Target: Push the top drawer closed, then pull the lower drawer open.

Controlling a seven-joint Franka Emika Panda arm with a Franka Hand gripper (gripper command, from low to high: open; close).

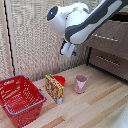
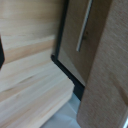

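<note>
While the arm hangs near the drawers at the exterior view's right, the top drawer (image 1: pixel 106 36) looks slightly proud, seemingly not yet pushed in; the lower drawer (image 1: pixel 108 61) sits shut. The gripper (image 1: pixel 68 49) is open.

Top drawer (image 1: pixel 111 39): dark brown wood-grain front w/ slim horiz. silver bar handle, sitting upright at the exterior view's right, above the bench (image 1: pixel 100 102), its front seeming to be sticking out a bit past the one below. Lower drawer (image 1: pixel 112 62): same finish and handle, sitting directly under it, just above the bench's back edge, looking shut.
</note>
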